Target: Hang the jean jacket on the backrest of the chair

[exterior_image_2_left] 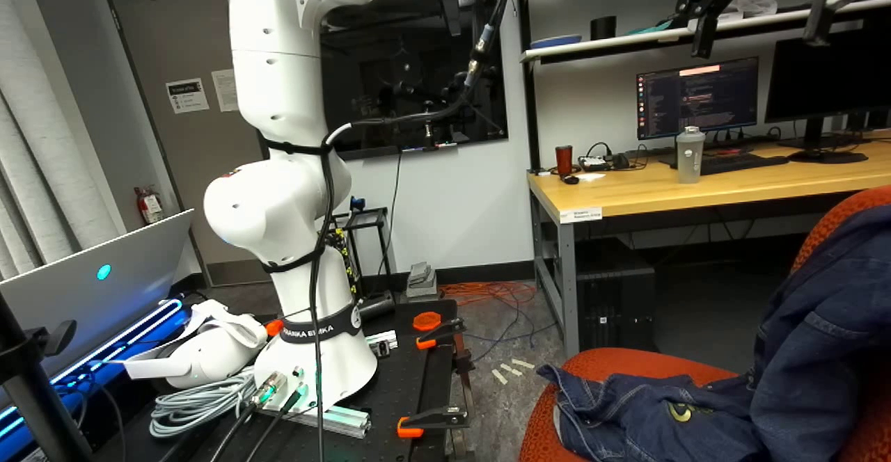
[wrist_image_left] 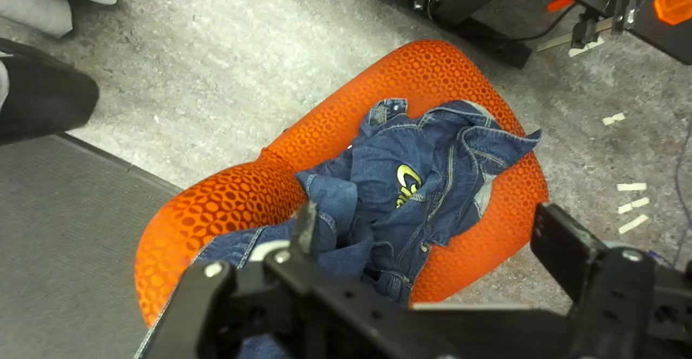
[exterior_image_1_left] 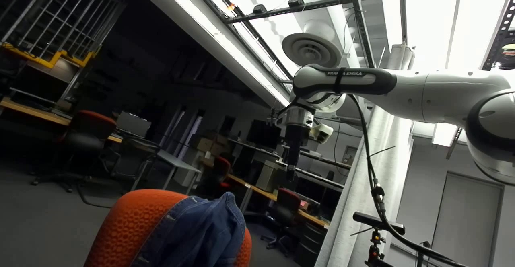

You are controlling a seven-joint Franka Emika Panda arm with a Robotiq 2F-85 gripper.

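The denim jacket [wrist_image_left: 394, 186] is draped on the orange chair [wrist_image_left: 427, 72]. Its part with the yellow logo [wrist_image_left: 408, 180] lies rumpled on the seat [wrist_image_left: 503, 224], and the rest runs up the backrest [exterior_image_1_left: 132, 222] and over the top edge, as an exterior view shows. The Robotiq gripper [exterior_image_2_left: 760, 37] is released: its two fingers [wrist_image_left: 565, 251] stand wide apart, above the chair and well apart from the jacket. In the wrist view the gripper itself hides some of the denim.

Near the seat, across a strip of floor [wrist_image_left: 216, 78], stands the black mounting table [exterior_image_2_left: 400, 378], its edge set with orange-padded clamps [exterior_image_2_left: 435, 420]. Pale tape strips [exterior_image_2_left: 511, 371] lie between the two, and an orange cord [exterior_image_2_left: 487, 293] is tangled farther back. The white Franka arm [exterior_image_2_left: 285, 93] rises from this table; beside its base are a white VR headset [exterior_image_2_left: 209, 354], a coil of grey cable [exterior_image_2_left: 202, 406] and a silver laptop [exterior_image_2_left: 139, 260].

Beyond the seat is a wooden workbench [exterior_image_2_left: 626, 194] with a shaker bottle [exterior_image_2_left: 689, 156], a red tumbler [exterior_image_2_left: 564, 161] and a lit monitor [exterior_image_2_left: 724, 100]; a black PC tower [exterior_image_2_left: 612, 295] stands underneath. A red fire extinguisher [exterior_image_2_left: 148, 206] shows beside the grey door [exterior_image_2_left: 202, 149]. In an exterior view a camera bar [exterior_image_1_left: 376, 220] on a stand [exterior_image_1_left: 374, 243] is in front of the pale curtain [exterior_image_1_left: 342, 235], and swivel chairs [exterior_image_1_left: 289, 206] stand by the desks [exterior_image_1_left: 261, 192] in the back.
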